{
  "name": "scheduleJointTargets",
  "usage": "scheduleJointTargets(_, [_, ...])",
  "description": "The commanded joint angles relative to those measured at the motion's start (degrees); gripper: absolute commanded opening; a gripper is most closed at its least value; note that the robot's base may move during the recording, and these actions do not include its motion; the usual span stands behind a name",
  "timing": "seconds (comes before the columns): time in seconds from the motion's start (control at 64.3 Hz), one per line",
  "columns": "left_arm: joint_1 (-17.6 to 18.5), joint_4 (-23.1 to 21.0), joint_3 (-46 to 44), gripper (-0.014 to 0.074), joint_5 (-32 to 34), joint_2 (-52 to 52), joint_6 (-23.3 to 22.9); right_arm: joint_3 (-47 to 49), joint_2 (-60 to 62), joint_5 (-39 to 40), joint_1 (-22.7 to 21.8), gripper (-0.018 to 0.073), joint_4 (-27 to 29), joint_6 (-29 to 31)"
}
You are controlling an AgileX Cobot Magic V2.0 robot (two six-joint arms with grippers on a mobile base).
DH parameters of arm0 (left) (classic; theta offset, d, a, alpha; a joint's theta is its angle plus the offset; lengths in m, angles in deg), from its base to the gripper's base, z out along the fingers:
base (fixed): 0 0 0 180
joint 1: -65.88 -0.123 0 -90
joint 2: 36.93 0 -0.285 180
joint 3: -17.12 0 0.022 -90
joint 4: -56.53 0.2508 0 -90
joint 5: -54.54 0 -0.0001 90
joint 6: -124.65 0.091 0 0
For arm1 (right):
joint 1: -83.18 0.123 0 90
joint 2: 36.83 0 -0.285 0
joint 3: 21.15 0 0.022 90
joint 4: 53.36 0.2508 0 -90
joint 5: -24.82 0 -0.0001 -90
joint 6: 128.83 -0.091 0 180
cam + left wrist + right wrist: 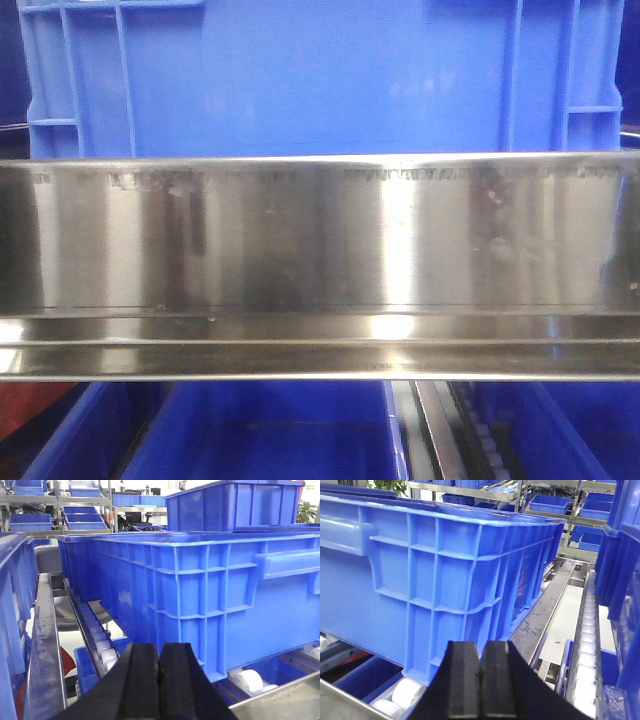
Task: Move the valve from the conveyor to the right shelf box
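Front-facing view shows a brushed steel shelf rail (320,265) across the frame, with a large ribbed blue plastic crate (320,75) behind it. Left tool (159,685) has its black pads pressed together on nothing, aimed at that crate's side (210,600) on white rollers (248,679). Right tool (479,687) is likewise closed and empty beside the crate (435,575); a conveyor is visible, but no valve.

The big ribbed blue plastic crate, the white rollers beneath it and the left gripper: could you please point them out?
Big ribbed blue plastic crate (210,605): left wrist view, side wall.
White rollers (248,679): left wrist view, roller's curved face.
Left gripper (160,690): left wrist view, seam between shut black fingers.
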Motion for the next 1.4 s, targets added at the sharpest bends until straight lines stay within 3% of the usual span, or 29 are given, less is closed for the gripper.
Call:
scheduleJointTargets(0.0, [-0.4,-0.5,0.1,-0.0111,1.1,0.1,-0.3,-0.1,0.4,1.4,-0.3,-0.0162,-0.5,0.2])
scheduleJointTargets(0.202, [-9.7,-0.5,2.2,-0.0111,2.5,0.7,-0.2,-0.1,0.4,1.4,-0.3,-0.0162,-0.5,0.2])
scheduleJointTargets(0.326, [-16.8,-0.5,8.0,-0.0111,8.3,2.7,-0.2,-0.1,0.4,1.4,-0.3,-0.0162,-0.5,0.2])
scheduleJointTargets(0.529, [-23.1,-0.5,16.4,-0.0111,15.2,5.1,-0.2,-0.1,0.4,1.3,-0.3,-0.0162,-0.5,0.2])
scheduleJointTargets(0.684, [-23.7,-0.5,20.2,-0.0111,23.8,5.1,-0.2,-0.1,0.5,1.5,-0.3,-0.0162,-0.5,0.2])
scheduleJointTargets(1.384, [-23.7,-0.5,20.2,-0.0111,21.8,5.1,-0.2,-0.1,0.5,1.5,-0.3,-0.0162,-0.5,0.2])
